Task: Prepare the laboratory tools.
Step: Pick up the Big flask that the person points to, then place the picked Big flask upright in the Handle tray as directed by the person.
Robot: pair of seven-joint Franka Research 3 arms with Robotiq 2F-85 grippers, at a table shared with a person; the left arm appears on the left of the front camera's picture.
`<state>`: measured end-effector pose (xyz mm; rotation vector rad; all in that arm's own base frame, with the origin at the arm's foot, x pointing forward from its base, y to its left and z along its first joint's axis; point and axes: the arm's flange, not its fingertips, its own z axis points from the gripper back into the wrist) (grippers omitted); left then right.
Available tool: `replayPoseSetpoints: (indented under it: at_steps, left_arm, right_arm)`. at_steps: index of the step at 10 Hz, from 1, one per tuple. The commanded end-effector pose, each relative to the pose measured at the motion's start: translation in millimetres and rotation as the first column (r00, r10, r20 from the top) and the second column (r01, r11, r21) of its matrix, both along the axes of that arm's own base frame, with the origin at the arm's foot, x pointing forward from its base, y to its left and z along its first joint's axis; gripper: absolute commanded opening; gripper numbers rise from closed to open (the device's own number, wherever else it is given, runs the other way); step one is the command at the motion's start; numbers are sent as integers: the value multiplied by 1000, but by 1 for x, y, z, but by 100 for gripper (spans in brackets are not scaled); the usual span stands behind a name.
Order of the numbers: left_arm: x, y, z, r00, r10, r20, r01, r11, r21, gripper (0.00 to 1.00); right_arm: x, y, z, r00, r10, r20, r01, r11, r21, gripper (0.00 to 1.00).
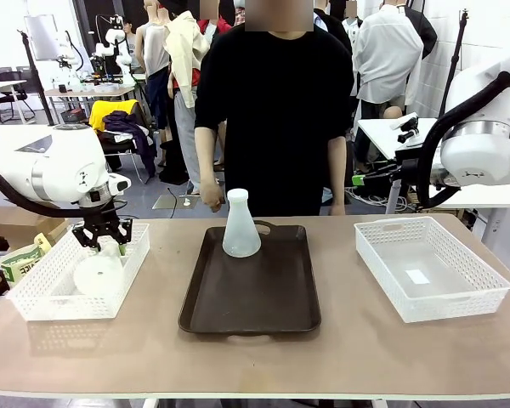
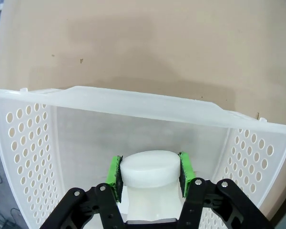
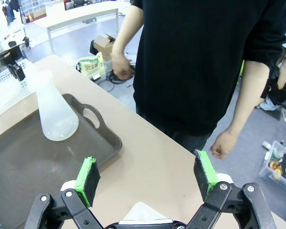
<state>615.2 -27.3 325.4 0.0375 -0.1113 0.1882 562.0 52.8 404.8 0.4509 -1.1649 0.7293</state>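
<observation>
Left claw [image 2: 150, 174] clamps flask [image 2: 150, 169] lying on its side (in basket [image 2: 133, 102]).

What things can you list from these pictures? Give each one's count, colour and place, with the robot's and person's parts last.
Flasks: two, frosted white; one upright on the tray, one in the left basket, neck gripped.
Tray: one, dark brown, table centre.
Baskets: two, white mesh; left, right.
Table: one, tan.
Left gripper: shut on flask neck.
Right gripper: open, above the table.
Person: one, black shirt, far side.
</observation>
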Motion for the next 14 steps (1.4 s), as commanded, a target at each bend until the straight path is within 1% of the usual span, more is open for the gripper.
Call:
replayPoseSetpoints:
  at_steps: [1,14]
  left_arm:
    - [0,0,0,1000,-9,3,9,1000,1,0]
    - [0,0,0,1000,-9,3,9,1000,1,0]
  right_arm:
    - [-3,0,1,1000,-5,-18,5,1000,-7,100]
    - [-3,0,1,1000,-5,-18,5,1000,-7,100]
